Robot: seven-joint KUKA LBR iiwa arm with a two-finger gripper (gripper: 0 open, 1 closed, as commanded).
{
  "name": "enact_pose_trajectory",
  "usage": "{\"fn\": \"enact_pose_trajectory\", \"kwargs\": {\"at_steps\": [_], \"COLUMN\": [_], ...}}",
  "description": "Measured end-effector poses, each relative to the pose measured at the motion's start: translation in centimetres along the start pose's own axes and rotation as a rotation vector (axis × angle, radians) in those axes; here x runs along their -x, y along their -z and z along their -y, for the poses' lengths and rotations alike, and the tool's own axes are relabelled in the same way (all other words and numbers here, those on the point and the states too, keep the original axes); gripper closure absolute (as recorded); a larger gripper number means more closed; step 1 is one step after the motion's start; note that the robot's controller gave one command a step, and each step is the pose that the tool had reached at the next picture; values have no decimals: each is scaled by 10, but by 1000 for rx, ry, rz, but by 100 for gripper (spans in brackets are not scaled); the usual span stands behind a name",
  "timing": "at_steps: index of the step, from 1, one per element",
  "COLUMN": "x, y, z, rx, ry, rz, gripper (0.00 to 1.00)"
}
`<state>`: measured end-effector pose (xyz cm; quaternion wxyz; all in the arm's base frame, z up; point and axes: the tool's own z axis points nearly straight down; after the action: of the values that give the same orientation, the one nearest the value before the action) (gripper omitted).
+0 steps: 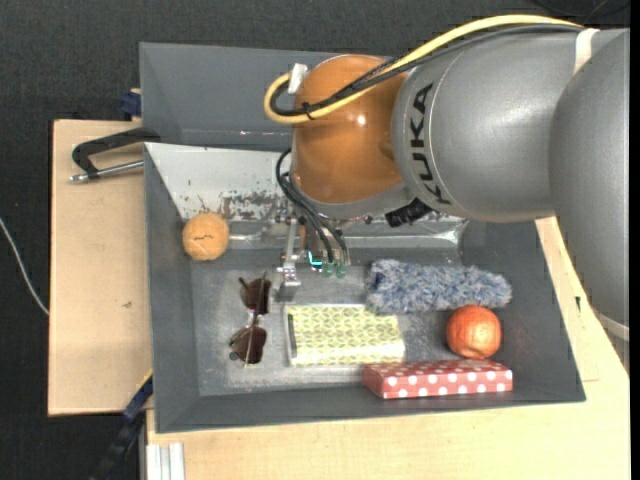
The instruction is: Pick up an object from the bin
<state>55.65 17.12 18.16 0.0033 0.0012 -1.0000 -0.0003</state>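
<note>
In the camera view the arm comes in from the right, and its orange-covered wrist hangs over the back middle of the grey bin point(172, 348). The hand point(289, 280) points down at the bin floor left of centre. Its tip is just beside the upper lens of a pair of dark sunglasses point(251, 320), which lies lengthwise toward the front left. Whether the hand is released or clenched I cannot tell (wrist and cables crowd it). Just right of the sunglasses lies a green patterned pad point(345, 334), its upper left corner near the hand. A tan ball point(205, 236) sits by the left wall, apart from the hand. To the right stretches a fuzzy blue-grey duster point(437, 288), with a red-orange fruit point(473, 331) below it. A red box with white dots point(437, 379) lies along the front.
</note>
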Motion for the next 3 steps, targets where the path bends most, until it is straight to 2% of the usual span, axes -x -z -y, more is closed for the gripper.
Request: {"fn": "enact_pose_trajectory", "kwargs": {"at_steps": [1, 2, 3], "x": [1, 19, 5], "y": [2, 63, 36], "z": [0, -10, 13], "rx": [1, 1, 2], "ry": [-1, -17, 122], "rz": [3, 8, 18], "gripper": [0, 0, 0]}}
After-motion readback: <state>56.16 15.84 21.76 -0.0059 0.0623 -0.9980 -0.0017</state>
